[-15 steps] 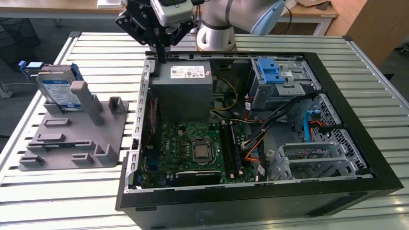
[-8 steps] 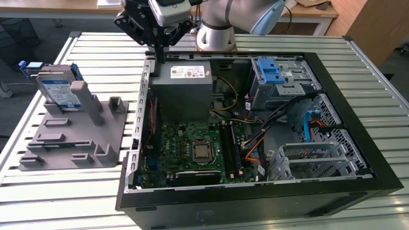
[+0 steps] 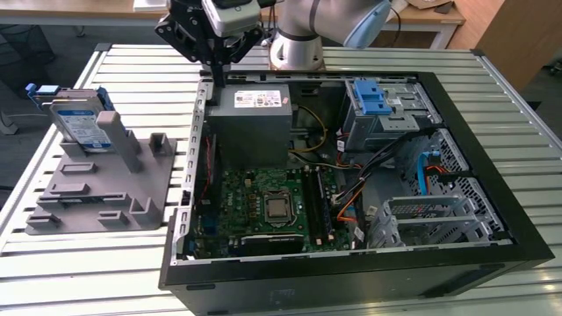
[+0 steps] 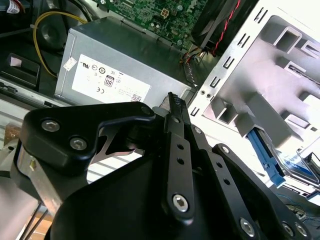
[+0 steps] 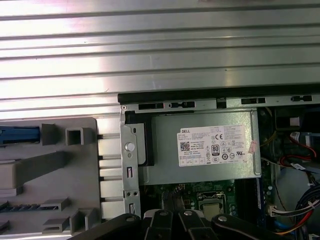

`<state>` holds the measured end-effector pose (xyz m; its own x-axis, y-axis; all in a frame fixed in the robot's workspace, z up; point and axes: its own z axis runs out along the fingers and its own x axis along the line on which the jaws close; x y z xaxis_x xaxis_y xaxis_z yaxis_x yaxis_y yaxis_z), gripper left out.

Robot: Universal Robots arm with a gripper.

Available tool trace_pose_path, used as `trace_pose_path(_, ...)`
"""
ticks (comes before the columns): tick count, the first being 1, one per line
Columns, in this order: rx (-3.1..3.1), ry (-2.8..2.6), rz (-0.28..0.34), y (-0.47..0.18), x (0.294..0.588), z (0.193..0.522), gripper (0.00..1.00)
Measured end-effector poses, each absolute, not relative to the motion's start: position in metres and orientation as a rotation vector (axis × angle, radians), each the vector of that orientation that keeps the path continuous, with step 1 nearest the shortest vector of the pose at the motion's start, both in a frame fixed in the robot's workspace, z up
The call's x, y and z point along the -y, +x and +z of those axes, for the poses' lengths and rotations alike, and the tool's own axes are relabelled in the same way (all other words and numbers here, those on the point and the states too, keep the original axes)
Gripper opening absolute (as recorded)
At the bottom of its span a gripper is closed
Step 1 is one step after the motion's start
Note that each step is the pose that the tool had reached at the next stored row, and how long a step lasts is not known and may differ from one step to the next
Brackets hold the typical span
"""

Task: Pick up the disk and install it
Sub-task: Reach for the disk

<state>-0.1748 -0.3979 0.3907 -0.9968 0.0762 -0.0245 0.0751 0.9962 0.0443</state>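
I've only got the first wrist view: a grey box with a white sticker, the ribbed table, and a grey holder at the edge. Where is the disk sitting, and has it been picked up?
Observer: Not picked up. In the exterior view the disk stands tilted in the grey holder, at the exterior view's left of the computer case.
Operator: Is the gripper near it?
Observer: No. The gripper hangs over the case's rim beside the grey box, apart from the disk.
Operator: Open or closed?
Observer: Closed. In the second wrist view its fingers are together, with nothing between them.
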Motion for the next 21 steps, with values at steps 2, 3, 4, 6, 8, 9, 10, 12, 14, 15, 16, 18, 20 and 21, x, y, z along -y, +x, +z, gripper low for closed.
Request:
trace_pose_path(2,-3.113,0.118,0.068,-0.1753,0.3979,0.3907,0.11)
trace_pose_path(3,-3.112,0.118,0.068,-0.1758,0.398,0.3907,0.11)
trace_pose_path(4,-3.112,0.118,0.068,-0.1766,0.398,0.3907,0.11)
trace_pose_path(6,-3.112,0.118,0.068,-0.1784,0.398,0.3907,0.11)
trace_pose_path(8,-3.112,0.118,0.068,-0.1793,0.3979,0.3907,0.11)
trace_pose_path(9,-3.112,0.118,0.068,-0.1793,0.3979,0.3907,0.11)
trace_pose_path(10,-3.113,0.118,0.068,-0.1799,0.3979,0.3907,0.11)
trace_pose_path(12,-3.113,0.118,0.068,-0.1804,0.398,0.3907,0.11)
trace_pose_path(14,-3.112,0.118,0.068,-0.1806,0.3979,0.3907,0.11)
trace_pose_path(15,-3.112,0.118,0.068,-0.1807,0.3979,0.3907,0.11)
trace_pose_path(16,-3.112,0.118,0.068,-0.1808,0.3979,0.3907,0.11)
trace_pose_path(18,-3.113,0.118,0.068,-0.1809,0.398,0.3907,0.11)
trace_pose_path(20,-3.112,0.118,0.068,-0.1817,0.3976,0.3907,0.11)
trace_pose_path(21,-3.112,0.118,0.068,-0.1822,0.397,0.3907,0.11)
